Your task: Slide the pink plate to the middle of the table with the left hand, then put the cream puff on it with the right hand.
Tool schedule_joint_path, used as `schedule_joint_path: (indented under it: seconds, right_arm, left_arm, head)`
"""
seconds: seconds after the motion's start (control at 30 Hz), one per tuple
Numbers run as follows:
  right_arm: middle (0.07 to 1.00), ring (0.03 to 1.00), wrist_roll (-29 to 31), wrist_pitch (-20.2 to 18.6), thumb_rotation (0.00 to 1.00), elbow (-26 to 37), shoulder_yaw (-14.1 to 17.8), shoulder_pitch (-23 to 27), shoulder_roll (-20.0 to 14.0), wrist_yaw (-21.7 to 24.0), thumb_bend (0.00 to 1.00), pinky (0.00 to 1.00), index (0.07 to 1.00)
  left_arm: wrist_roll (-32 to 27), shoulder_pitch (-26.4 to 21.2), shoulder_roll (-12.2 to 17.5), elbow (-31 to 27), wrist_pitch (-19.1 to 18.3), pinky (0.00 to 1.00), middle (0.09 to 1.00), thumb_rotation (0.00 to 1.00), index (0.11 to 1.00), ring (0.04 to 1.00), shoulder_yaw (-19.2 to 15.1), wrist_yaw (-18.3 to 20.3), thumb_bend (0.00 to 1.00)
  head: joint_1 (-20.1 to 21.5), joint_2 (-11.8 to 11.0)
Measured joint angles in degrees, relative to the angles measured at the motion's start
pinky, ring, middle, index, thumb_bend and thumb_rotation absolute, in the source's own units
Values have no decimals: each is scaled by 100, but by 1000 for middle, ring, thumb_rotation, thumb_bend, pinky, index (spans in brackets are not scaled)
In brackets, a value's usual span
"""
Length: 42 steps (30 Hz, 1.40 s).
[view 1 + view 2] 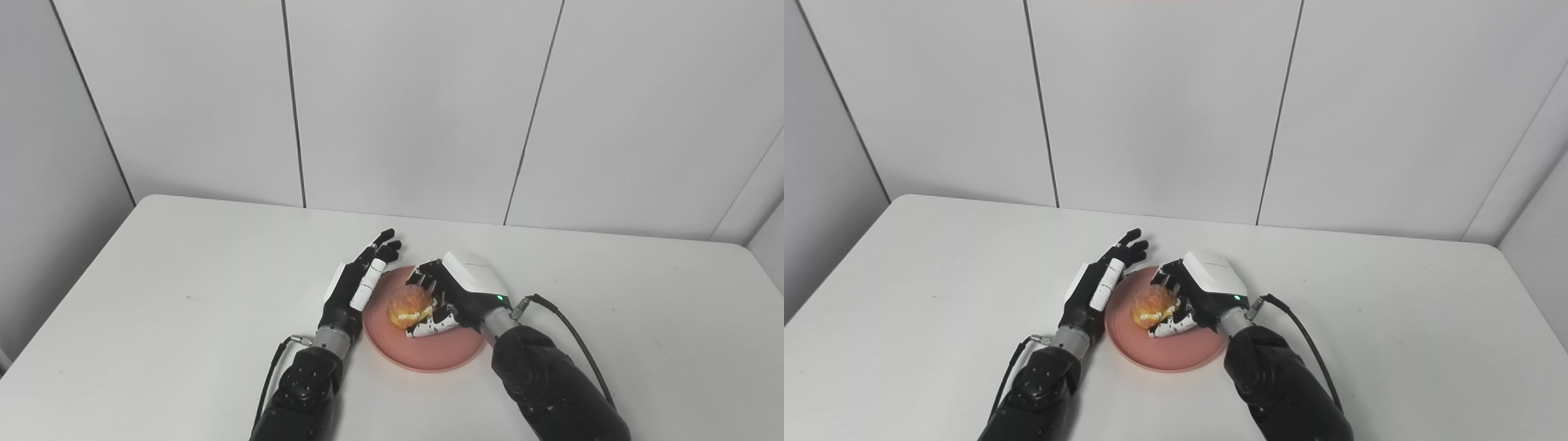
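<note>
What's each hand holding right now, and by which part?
Right hand wraps the cream puff around its right side, over the pink plate. Left hand holds nothing, open beside the plate's left rim.

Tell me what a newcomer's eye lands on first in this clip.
The golden cream puff over the pink plate, mid-table, wrapped by the right robot hand. Next, the left robot hand, fingers extended along the plate's left rim on the white table.
</note>
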State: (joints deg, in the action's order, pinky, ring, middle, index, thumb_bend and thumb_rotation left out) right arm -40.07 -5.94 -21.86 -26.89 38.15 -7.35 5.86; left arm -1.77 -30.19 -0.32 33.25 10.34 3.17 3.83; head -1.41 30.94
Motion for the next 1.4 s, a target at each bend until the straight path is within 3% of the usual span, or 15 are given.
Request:
schedule_joint_path:
  seconds: [0.07, 0.17, 0.47, 0.77, 0.9, 0.97, 1.03, 1.07, 1.13, 1.23, 1.4]
  right_arm:
    - [753, 715, -78, -86, 185, 115, -49, 0, -47, 193, 984, 583, 702]
    - [825, 813, -169, -153, 226, 245, -86, 0, -91, 413, 1000, 658, 738]
    - [886, 908, -377, -333, 299, 461, -100, 1, -120, 770, 1000, 919, 775]
    - [882, 907, -449, -454, 315, 704, -101, -4, -188, 1109, 1000, 912, 780]
    - [850, 857, -428, -449, 356, 866, -52, -142, -248, 1107, 1000, 837, 760]
    - [811, 808, -351, -414, 418, 952, 73, -287, -245, 918, 995, 734, 745]
    - [766, 746, -193, -298, 512, 1008, 246, -404, -225, 643, 944, 611, 722]
    - [764, 744, -110, -199, 517, 1033, 357, -466, -199, 462, 942, 606, 721]
    - [772, 756, 90, -55, 635, 1098, 571, -560, -125, 175, 899, 626, 735]
    - [812, 793, 571, 103, 794, 1257, 1035, -724, 93, -210, 923, 699, 776]
    - [858, 862, 1784, 825, 869, 1170, 1865, -971, 402, -714, 934, 824, 839]
  left_arm:
    - [-8, 0, 0, -3, -1, 751, 874, 906, 879, 879, 1, 13, 897]
    - [-27, 1, 1, -3, -10, 765, 880, 899, 908, 887, -1, 25, 905]
    - [-24, 3, 2, -11, -23, 835, 878, 911, 929, 892, 2, 44, 916]
    - [-25, 27, 13, -72, -51, 821, 876, 913, 903, 892, 16, 95, 884]
    - [-43, 50, 13, -136, -91, 799, 875, 899, 897, 902, 13, 148, 885]
    - [-54, 56, 14, -149, -106, 767, 872, 892, 896, 912, 2, 189, 901]
    - [-54, 56, 15, -146, -115, 773, 937, 894, 906, 950, -5, 206, 920]
    - [-53, 57, 17, -147, -119, 774, 940, 894, 907, 952, -6, 209, 921]
    - [-52, 60, 21, -152, -127, 790, 901, 900, 908, 918, -10, 210, 897]
    - [-55, 63, 16, -166, -139, 794, 875, 893, 901, 902, -35, 214, 876]
    - [-157, 63, -1, -168, -163, 791, 885, 893, 906, 903, -102, 270, 880]
  head:
    - [18, 0]
    - [44, 17]
    - [114, 35]
    - [167, 53]
    - [202, 62]
    - [229, 62]
    - [246, 70]
    - [246, 70]
    - [255, 70]
    - [264, 70]
    - [272, 88]
